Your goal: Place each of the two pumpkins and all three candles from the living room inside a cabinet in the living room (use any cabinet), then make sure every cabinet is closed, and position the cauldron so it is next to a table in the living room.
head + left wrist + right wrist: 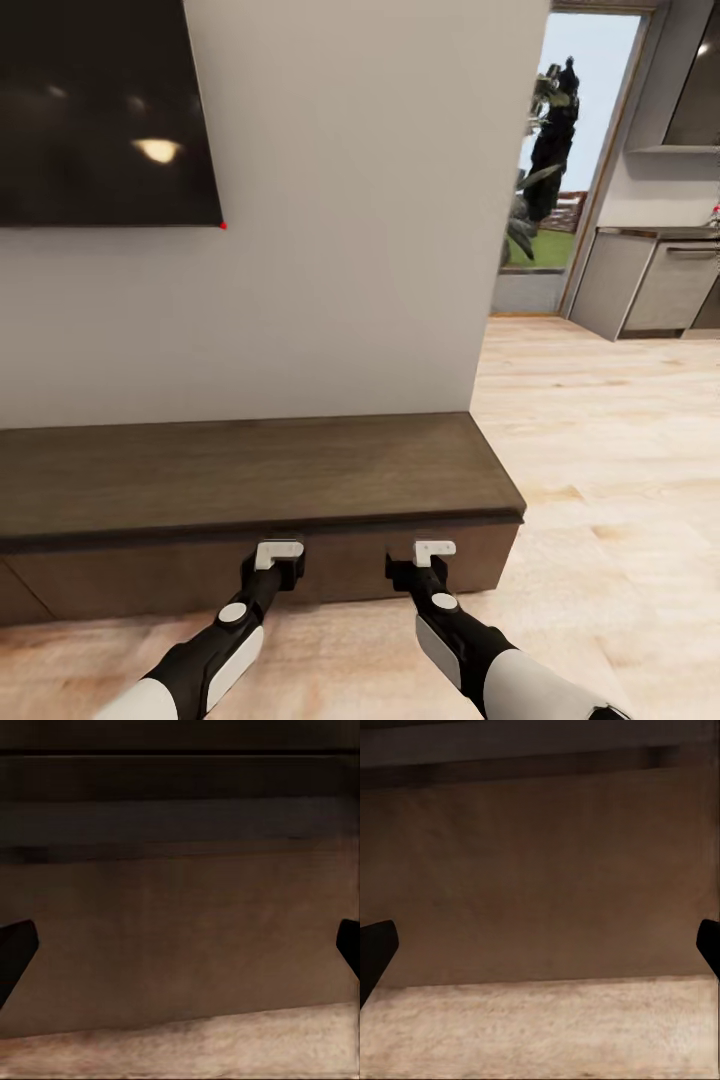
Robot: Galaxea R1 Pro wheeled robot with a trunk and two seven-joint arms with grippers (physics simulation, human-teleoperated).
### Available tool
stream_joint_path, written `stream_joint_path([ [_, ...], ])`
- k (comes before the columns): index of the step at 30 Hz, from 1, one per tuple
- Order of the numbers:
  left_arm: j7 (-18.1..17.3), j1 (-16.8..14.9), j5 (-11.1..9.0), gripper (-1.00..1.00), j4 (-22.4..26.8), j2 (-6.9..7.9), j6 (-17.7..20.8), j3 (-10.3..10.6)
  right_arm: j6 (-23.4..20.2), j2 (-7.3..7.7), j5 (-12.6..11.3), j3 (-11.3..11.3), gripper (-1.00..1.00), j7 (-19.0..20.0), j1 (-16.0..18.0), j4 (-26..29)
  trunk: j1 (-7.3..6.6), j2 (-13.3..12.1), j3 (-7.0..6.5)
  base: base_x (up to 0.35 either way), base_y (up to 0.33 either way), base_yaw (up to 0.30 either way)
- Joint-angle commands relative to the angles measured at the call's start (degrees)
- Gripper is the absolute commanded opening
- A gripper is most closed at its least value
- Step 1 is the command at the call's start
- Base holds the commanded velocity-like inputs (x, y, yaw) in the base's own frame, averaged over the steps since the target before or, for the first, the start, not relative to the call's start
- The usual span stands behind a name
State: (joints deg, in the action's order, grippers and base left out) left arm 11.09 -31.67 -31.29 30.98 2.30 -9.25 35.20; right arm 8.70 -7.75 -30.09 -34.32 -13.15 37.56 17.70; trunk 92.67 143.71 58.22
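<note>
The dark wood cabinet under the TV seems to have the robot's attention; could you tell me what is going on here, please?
The robot is facing the long, low cabinet below the wall TV. Both arms reach down to its front: the left gripper and the right gripper sit close against the drawer fronts, just under the top edge. Both wrist views show fingers spread wide with only brown wood and floor between them, so nothing is held. The fronts look shut, and the cabinet top is bare.
</note>
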Motion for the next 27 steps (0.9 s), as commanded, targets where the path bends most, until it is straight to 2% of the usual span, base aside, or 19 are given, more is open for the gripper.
stream_joint_path([
  [1,0.4,-0.1,-0.4,1.00,0.0,0.07,-0.2,0.5,0.3,0.01,-0.6,-0.5,1.00,-0.3,0.1,0.0,-0.04,0.0,0.05,-0.317,0.000,0.000],
  [20,0.3,-0.1,-0.4,1.00,0.0,0.07,-0.2,0.6,0.3,0.01,-0.6,-0.5,1.00,-0.3,0.1,-0.1,-0.04,0.0,0.05,-0.340,0.000,0.000],
  [27,0.4,-0.1,-0.4,1.00,0.1,0.07,-0.2,0.5,0.3,0.01,-0.6,-0.5,1.00,-0.3,0.1,-0.1,-0.04,0.0,0.05,-0.139,0.000,0.000],
])
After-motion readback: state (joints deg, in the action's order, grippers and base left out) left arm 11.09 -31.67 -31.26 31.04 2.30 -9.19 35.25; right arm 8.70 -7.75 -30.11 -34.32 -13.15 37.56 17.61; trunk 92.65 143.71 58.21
